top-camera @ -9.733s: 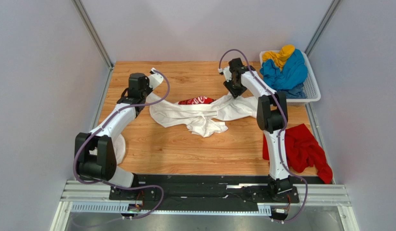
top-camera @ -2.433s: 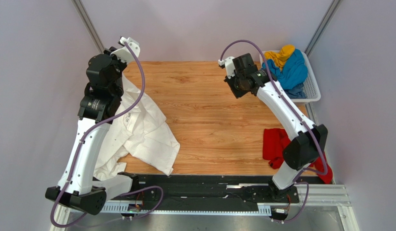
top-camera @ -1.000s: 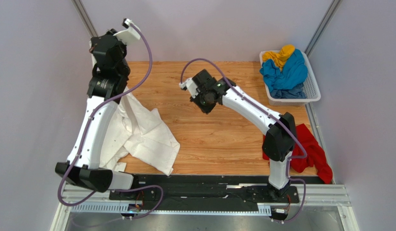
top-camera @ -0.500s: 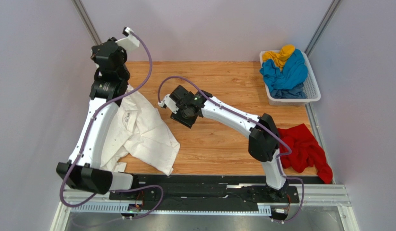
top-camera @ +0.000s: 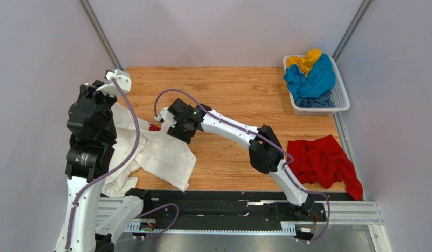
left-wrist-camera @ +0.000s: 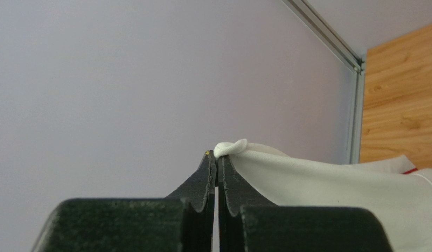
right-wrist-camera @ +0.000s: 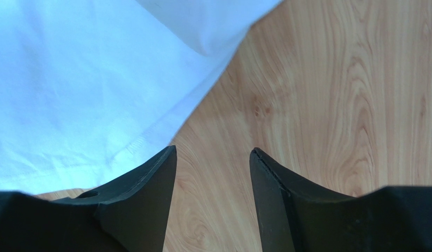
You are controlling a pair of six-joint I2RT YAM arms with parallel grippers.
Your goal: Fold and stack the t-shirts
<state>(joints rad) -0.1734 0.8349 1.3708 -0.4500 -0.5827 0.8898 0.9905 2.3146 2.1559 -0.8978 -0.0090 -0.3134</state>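
The left gripper [left-wrist-camera: 217, 163] is pinched tight on a bit of the white t-shirt [top-camera: 161, 153]. In the wrist view a little nub of fabric pokes out above its fingertips, and the rest of the cloth trails away to its right and down onto the table [top-camera: 239, 94]. The right gripper [right-wrist-camera: 212, 151] has its jaws standing apart with nothing between them, just bare wood. The shirt's hemmed edge runs just up and to the left of its left finger. Whether it's touching or only nearly so, I can't tell.

My read is that the step here is getting a second hold, so the shirt can be spread flat before any folding. To do that well I'd nudge the right gripper toward that hem until the edge sits properly between the fingers. Then go low enough to catch a single layer rather than a bunched fold, and close. A spot well across the cloth from the left gripper's pinch would let the two pull it taut. Main risks are scraping the wood or grabbing two layers at once.

The red t-shirt [top-camera: 326, 163] lies well away from both grippers, and the blue t-shirt [top-camera: 310, 79] and yellow t-shirt [top-camera: 305, 59] sit heaped in the basket [top-camera: 341, 97], also far off. None of them look folded yet.
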